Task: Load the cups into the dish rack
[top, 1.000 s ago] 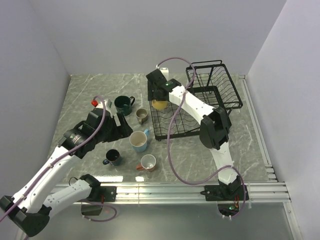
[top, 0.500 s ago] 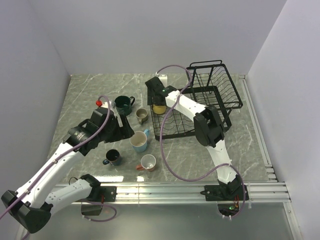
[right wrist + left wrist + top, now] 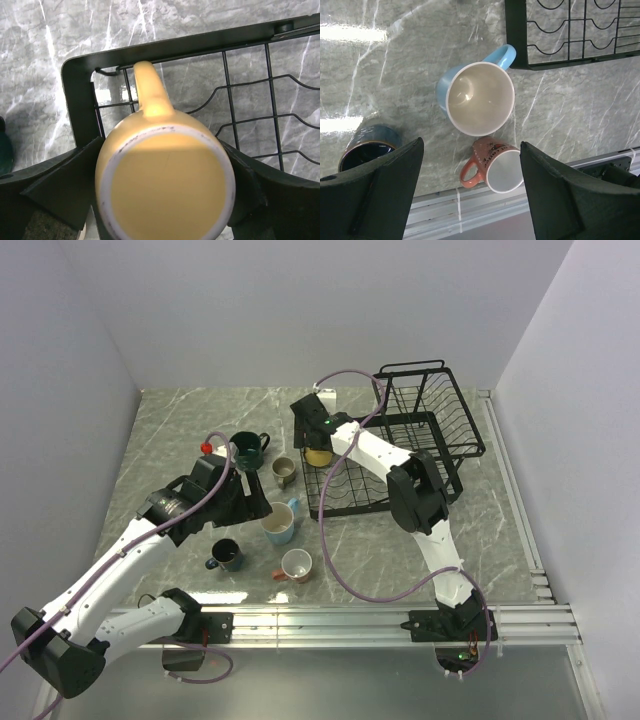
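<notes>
While the yellow ceramic mug (image 3: pixel 165 177) is clamped inverted by the right tool (image 3: pixel 162 185) over the black wire dish rack (image 3: pixel 440 445), five mugs are left on the worktop (image 3: pixel 180 430), the left tool (image 3: pixel 470 185) spread above them.

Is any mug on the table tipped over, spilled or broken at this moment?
The salmon-pink ceramic mug with white inside stands upright on the grey marble table, mouth up. The light blue ceramic mug stands upright and empty. No spill or break shows.

Grey marble-pattern table (image 3: pixel 480 530); aluminium rail (image 3: pixel 330 620) along near edge; white walls (image 3: pixel 300 310).
</notes>
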Motion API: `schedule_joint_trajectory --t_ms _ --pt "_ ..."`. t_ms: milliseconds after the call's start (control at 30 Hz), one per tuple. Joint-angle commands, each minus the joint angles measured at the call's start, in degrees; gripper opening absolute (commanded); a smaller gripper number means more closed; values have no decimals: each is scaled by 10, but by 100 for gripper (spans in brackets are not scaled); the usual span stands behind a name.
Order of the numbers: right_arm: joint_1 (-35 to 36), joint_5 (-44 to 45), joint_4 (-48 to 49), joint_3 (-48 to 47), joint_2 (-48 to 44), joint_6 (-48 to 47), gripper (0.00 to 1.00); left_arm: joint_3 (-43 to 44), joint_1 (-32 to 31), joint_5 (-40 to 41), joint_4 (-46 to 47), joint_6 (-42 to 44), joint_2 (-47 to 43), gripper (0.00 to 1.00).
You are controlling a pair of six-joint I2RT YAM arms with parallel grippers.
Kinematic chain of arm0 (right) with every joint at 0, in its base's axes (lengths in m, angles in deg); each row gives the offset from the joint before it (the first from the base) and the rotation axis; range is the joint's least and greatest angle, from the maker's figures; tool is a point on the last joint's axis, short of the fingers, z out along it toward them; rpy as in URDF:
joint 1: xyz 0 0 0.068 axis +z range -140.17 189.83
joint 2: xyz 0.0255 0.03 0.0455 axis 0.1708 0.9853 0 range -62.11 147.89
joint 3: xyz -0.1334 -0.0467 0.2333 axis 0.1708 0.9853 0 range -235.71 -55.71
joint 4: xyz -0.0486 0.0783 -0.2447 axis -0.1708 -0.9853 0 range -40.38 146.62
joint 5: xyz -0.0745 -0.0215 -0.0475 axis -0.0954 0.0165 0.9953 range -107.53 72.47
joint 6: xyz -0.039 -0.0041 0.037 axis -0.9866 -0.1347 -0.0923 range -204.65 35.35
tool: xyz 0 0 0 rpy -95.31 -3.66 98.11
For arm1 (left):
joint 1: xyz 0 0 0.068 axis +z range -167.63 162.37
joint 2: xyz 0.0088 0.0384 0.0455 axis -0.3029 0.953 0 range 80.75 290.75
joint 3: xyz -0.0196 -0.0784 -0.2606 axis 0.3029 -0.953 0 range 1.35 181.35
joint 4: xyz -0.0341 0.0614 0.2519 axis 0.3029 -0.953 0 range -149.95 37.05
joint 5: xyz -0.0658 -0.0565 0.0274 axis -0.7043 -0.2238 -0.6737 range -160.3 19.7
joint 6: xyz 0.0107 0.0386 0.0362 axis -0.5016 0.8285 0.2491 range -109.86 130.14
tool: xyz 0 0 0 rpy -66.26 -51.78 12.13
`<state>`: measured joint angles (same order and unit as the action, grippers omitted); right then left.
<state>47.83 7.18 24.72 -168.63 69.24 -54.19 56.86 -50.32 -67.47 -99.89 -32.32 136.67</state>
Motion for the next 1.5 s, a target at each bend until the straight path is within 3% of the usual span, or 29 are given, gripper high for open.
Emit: schedule_joint_trajectory --t_ms 0,667,967,1133,1367,1467 --pt "-1 21 18 -6 -5 9 96 -6 1 -7 26 9 2 83" --pt "18 0 -18 21 -127 10 99 5 2 8 55 12 22 83" --pt "25 13 -95 9 -215 11 100 93 36 27 64 64 131 82" --pt "28 5 -132 34 -289 6 100 139 78 17 76 83 238 66" --pt "27 -4 -163 123 -411 17 100 220 83 27 92 94 399 46" --pt "28 2 -178 155 -457 17 100 249 83 31 95 93 436 44"
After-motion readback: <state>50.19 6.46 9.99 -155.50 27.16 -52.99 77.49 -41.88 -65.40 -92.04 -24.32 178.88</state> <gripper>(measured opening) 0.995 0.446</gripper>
